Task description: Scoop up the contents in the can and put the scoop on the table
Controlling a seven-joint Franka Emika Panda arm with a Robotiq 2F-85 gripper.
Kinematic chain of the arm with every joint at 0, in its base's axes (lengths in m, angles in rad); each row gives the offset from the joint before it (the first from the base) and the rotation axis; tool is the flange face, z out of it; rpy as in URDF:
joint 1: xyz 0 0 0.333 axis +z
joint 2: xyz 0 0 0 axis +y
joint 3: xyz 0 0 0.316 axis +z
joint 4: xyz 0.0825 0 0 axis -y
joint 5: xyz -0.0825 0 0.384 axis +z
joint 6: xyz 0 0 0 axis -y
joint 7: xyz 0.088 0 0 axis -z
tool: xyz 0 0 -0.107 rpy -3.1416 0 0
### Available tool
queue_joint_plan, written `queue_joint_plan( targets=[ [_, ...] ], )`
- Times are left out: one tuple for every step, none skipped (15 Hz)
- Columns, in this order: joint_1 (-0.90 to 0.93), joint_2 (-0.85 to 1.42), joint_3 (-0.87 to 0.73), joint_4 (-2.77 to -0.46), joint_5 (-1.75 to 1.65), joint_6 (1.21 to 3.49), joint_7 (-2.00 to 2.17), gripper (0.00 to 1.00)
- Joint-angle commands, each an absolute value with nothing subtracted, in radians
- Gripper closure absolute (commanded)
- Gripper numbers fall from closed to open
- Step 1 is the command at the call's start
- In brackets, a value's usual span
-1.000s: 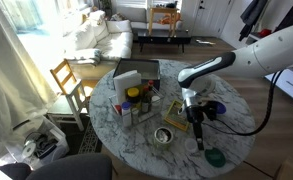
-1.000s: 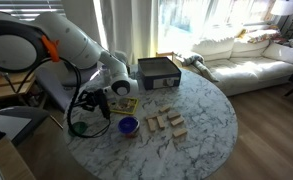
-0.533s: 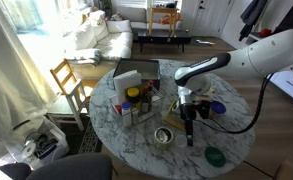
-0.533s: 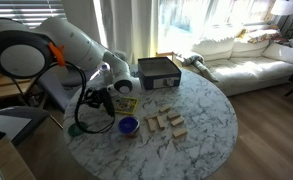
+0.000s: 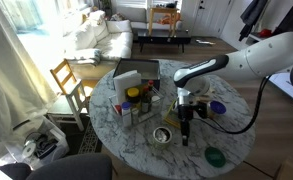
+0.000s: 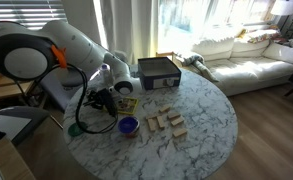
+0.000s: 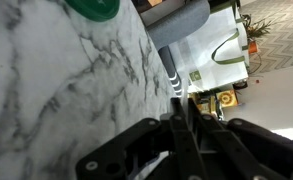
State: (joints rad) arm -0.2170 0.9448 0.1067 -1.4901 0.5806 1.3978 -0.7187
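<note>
The can [image 5: 163, 135] is a small silvery tin with a light inside, standing on the white marble table [image 5: 136, 150] near its front. My gripper [image 5: 186, 110] is shut on the thin pale handle of the scoop [image 5: 184, 132]. The scoop hangs straight down just to the right of the can, its tip close to the tabletop. In the wrist view my gripper [image 7: 178, 112] has its jaws pressed together on the pale scoop handle [image 7: 173, 75] above the marble top [image 7: 56, 90]. The can is not visible there. In an exterior view my gripper [image 6: 99, 100] hides the can.
A flat green disc [image 5: 215, 156] lies at the table's front right and shows in the wrist view [image 7: 94, 8]. A blue-purple bowl [image 5: 218, 107] sits behind the arm. Bottles and a black box [image 5: 134, 80] stand at the back left. Wooden blocks [image 6: 167, 122] lie mid-table.
My gripper has carried the scoop sideways from near the green disc towards the can; the scoop now hangs right beside it. Nothing else has moved.
</note>
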Motion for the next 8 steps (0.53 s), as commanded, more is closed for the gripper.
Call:
queue_joint_plan(
  targets=[
    [-0.216,0.975,0.103,-1.457,0.588,1.405,-0.666,0.92],
    [-0.218,0.974,0.103,-1.456,0.588,1.404,-0.660,0.67],
    [-0.217,0.972,0.100,-1.456,0.586,1.410,-0.650,0.67],
    [-0.219,0.972,0.100,-1.453,0.585,1.410,-0.641,0.62],
    [-0.221,0.970,0.099,-1.451,0.584,1.412,-0.636,0.56],
    [-0.222,0.970,0.098,-1.448,0.584,1.411,-0.630,0.47],
    [-0.223,0.967,0.098,-1.446,0.581,1.413,-0.625,0.40],
    [-0.224,0.965,0.098,-1.444,0.581,1.412,-0.622,0.31]
  ],
)
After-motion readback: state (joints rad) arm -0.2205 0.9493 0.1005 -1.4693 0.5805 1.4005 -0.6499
